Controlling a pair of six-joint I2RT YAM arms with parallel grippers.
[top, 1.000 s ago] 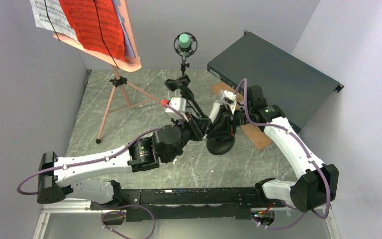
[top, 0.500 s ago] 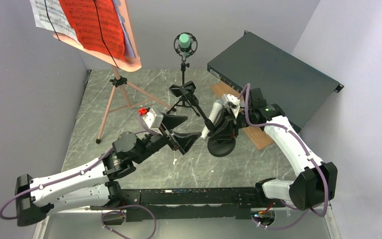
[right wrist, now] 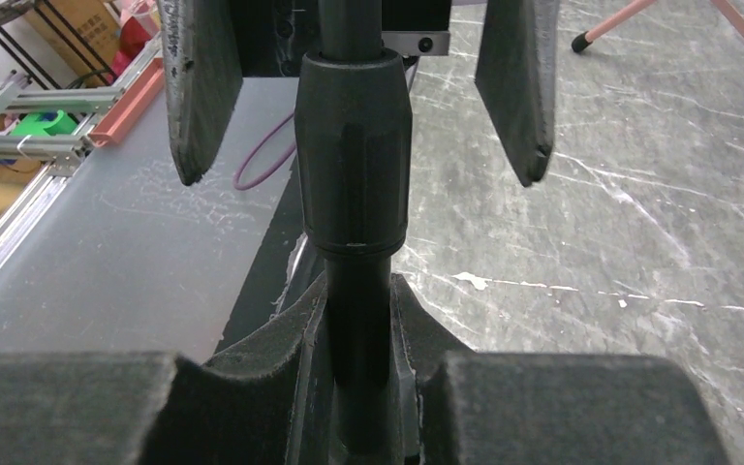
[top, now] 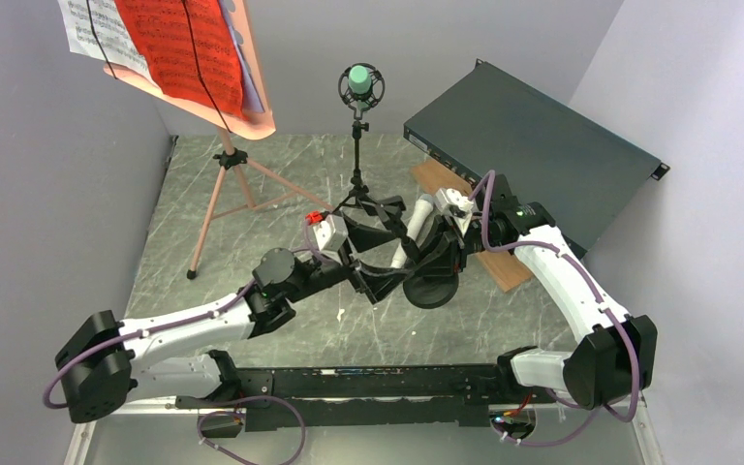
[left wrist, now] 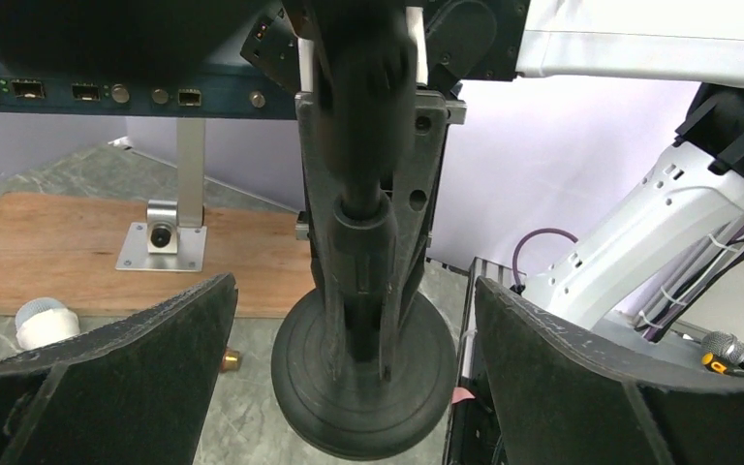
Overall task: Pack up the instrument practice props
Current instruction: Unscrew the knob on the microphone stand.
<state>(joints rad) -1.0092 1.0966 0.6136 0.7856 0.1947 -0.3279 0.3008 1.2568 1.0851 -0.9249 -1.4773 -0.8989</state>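
A black microphone mount (top: 431, 283) with a round base (left wrist: 368, 383) hangs tilted over the middle of the table. My right gripper (top: 436, 240) is shut on its pole (right wrist: 356, 320). My left gripper (left wrist: 354, 387) is open, its fingers (right wrist: 189, 87) standing either side of the pole away from the base without touching it. The white microphone (left wrist: 39, 322) lies on the table beside the board. The green microphone (top: 359, 81) sits in its mount on a small tripod at the back. Sheet-music pages (top: 174, 44) rest on the pink music tripod (top: 223, 189) at the back left.
A large dark green metal box (top: 533, 160) leans at the back right, over a flat wooden board (left wrist: 58, 242) that carries a small metal bracket (left wrist: 160, 237). A small brass piece (left wrist: 233, 360) lies on the marbled table (top: 281, 165). Grey walls close in on both sides.
My left gripper went from shut to open, pulled back toward the near left, then came forward again to straddle the mount's pole. The right gripper kept its hold.
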